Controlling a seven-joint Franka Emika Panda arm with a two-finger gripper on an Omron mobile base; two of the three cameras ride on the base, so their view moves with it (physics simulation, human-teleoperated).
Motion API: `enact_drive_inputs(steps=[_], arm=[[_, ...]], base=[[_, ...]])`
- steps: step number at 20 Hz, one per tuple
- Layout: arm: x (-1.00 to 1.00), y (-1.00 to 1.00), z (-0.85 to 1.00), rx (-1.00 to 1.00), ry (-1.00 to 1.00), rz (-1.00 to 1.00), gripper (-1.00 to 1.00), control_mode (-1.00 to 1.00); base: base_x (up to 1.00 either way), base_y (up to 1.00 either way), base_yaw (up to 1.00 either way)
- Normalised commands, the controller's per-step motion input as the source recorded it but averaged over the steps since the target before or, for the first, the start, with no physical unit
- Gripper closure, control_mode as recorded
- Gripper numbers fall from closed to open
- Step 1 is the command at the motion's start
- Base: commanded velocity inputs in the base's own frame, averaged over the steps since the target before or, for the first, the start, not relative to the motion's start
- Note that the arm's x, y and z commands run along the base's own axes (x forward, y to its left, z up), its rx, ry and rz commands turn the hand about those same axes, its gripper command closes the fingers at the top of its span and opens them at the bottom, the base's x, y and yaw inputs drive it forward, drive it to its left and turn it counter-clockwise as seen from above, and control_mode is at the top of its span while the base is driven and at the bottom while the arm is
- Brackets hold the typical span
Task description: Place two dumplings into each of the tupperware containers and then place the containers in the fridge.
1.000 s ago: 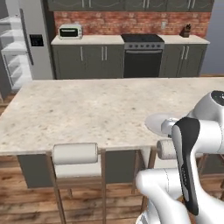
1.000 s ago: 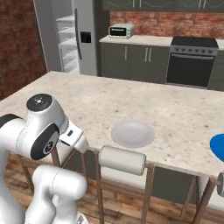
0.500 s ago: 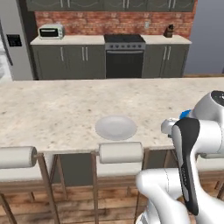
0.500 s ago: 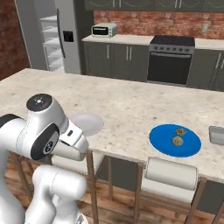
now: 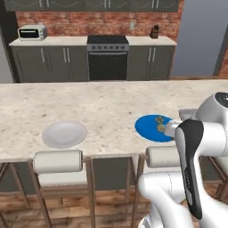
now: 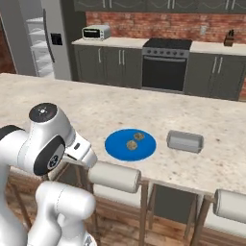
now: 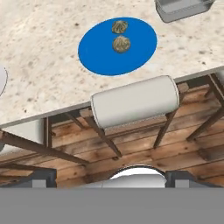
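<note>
Left base view: the base has driven right since the earlier frame, so the white plate (image 5: pixel 64 133) sits further left and a blue plate (image 5: pixel 154 128) with two dumplings (image 5: pixel 158 119) has come into sight.

Right base view: one tupperware container (image 6: pixel 185 141) lies just right of the blue plate; the fridge (image 6: pixel 45 41) stands far left, door open.

Hand view: two dumplings, one container corner, one stool (image 7: pixel 135 101) below. The claw's fingertips are hidden here; it stands wide, holding nothing.
</note>
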Motion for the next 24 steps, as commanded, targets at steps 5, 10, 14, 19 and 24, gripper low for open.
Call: enact_drive_inputs(steps=[5, 10, 14, 19, 24], arm=[[0.00, 0.00, 0.00, 0.00, 0.00, 0.00, -1.00, 1.00], [0.00, 0.00, 0.00, 0.00, 0.00, 0.00, -1.00, 1.00], [0.00, 0.00, 0.00, 0.00, 0.00, 0.00, -1.00, 1.00], [0.00, 0.00, 0.00, 0.00, 0.00, 0.00, -1.00, 1.00], [0.00, 0.00, 0.00, 0.00, 0.00, 0.00, -1.00, 1.00]], base=[[0.31, -0.93, 0.00], [0.03, -0.87, 0.00], [0.21, -0.25, 0.00], [0.51, 0.00, 0.05], [0.61, -0.14, 0.11]])
